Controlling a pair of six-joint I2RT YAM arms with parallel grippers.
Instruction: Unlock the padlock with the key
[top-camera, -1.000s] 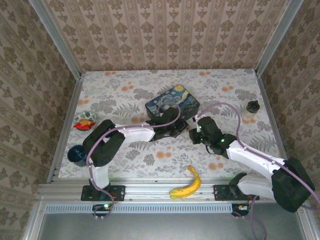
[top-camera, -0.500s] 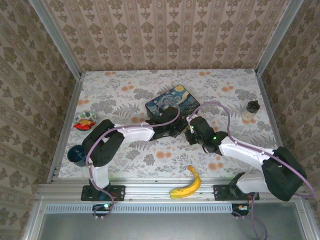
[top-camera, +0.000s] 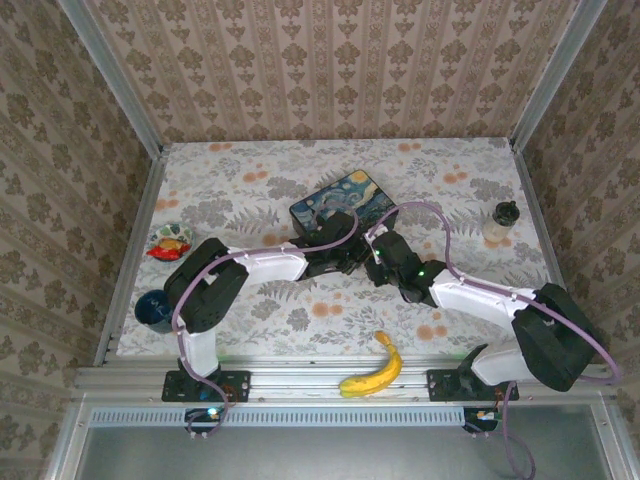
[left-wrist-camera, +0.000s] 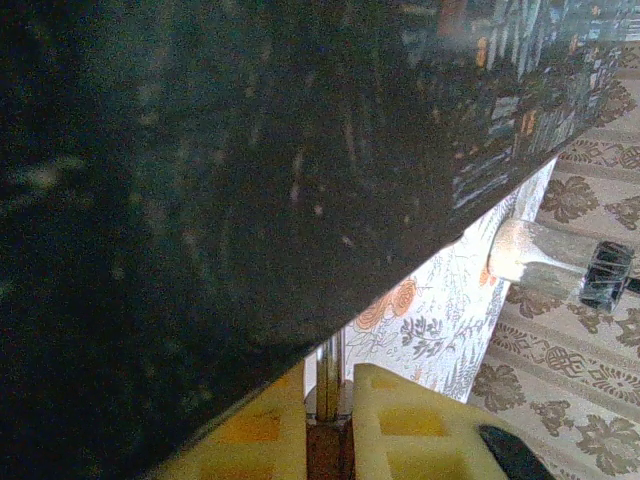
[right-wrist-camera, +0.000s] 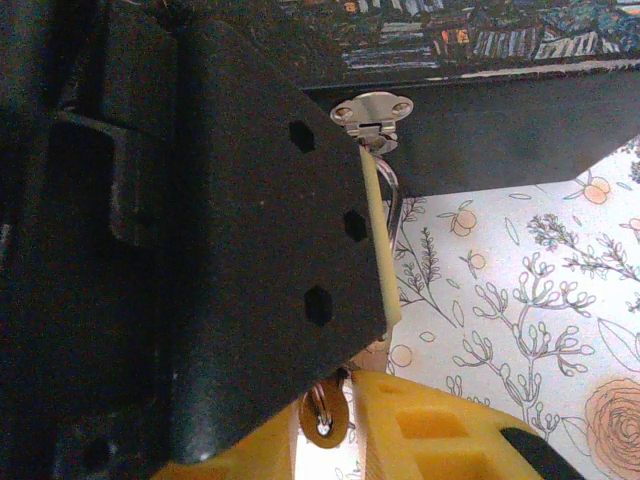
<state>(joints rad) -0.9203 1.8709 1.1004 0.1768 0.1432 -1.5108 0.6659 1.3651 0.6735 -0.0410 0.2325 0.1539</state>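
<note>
Padlock (left-wrist-camera: 327, 385) is being pinched at the tin's (top-camera: 345, 205) front wall by the left gripper (top-camera: 354, 256), fingers nearly closed. Key (right-wrist-camera: 322, 415) is between the right gripper's part-open fingers, not yet gripped. Hasp (right-wrist-camera: 372, 110) is being shown in right wrist (left gripper's body blocking much). Jar (left-wrist-camera: 555, 268) is being caught in left wrist.
</note>
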